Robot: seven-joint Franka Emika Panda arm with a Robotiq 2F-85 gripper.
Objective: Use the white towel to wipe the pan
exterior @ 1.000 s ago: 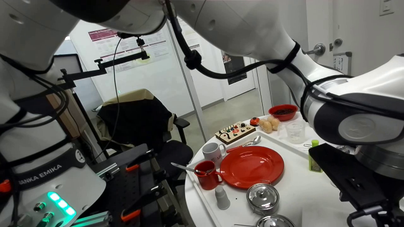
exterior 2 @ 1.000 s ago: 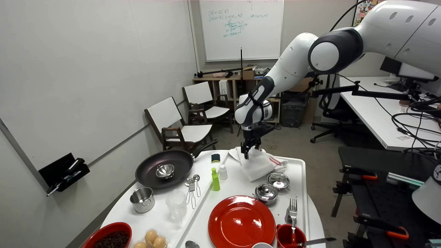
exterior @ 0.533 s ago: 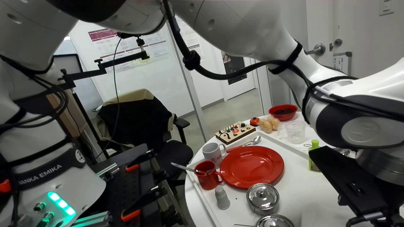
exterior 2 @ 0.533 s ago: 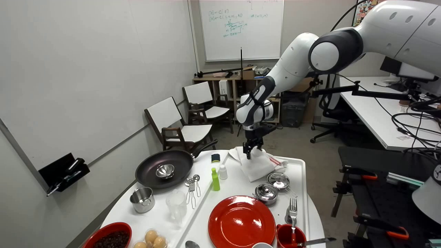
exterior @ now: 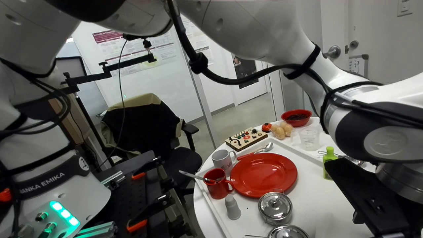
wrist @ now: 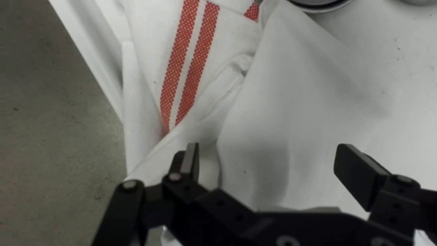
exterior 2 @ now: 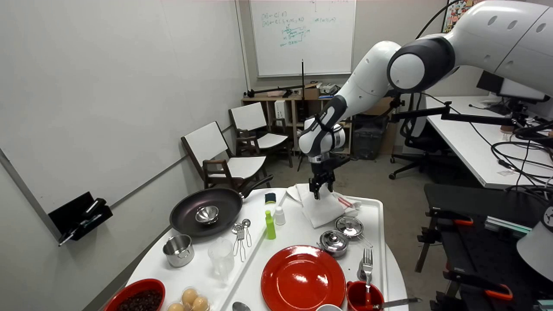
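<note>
The white towel (exterior 2: 322, 211), marked with red stripes, lies crumpled at the far end of the white tray in an exterior view. In the wrist view the towel (wrist: 293, 102) spreads beneath and between my fingers. My gripper (wrist: 268, 147) is open, jaws wide apart, and grips none of the cloth. In an exterior view the gripper (exterior 2: 324, 193) hangs right over the towel, fingers pointing down; whether they touch it I cannot tell. The dark round pan (exterior 2: 185, 211) sits left of the tray, a small steel bowl (exterior 2: 207, 214) inside it and its handle (exterior 2: 258, 185) pointing away.
Lidded steel pots (exterior 2: 334, 242) stand close to the towel. A green bottle (exterior 2: 270, 225) and a white shaker (exterior 2: 280, 216) are between towel and pan. Also there are a red plate (exterior 2: 302, 276), a red mug (exterior 2: 365, 296), a steel pot (exterior 2: 178, 250) and a dark sponge (exterior 2: 270, 198).
My gripper has shifted slightly, to the right in both exterior views. The jaws stay open; towel and pan have not visibly moved.
</note>
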